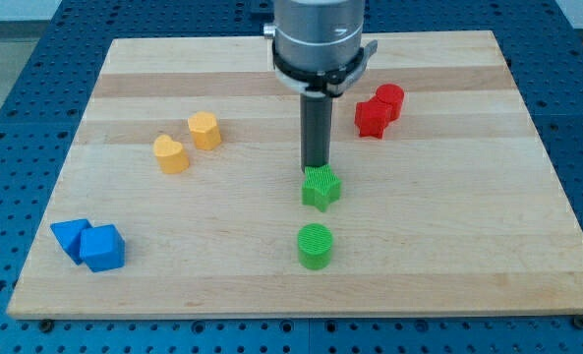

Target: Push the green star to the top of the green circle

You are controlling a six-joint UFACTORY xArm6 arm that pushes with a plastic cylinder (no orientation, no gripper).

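Note:
The green star point(321, 189) lies on the wooden board point(448, 197), just above the green circle point(315, 246) in the view, with a small gap between them. My tip point(316, 168) rests against the star's top edge, the dark rod rising straight up from it.
Two red blocks point(379, 109) sit touching at the view's upper right. Two yellow blocks, one point(204, 130) and another point(171, 154), lie at the left. Two blue blocks point(89, 243) sit at the lower left corner.

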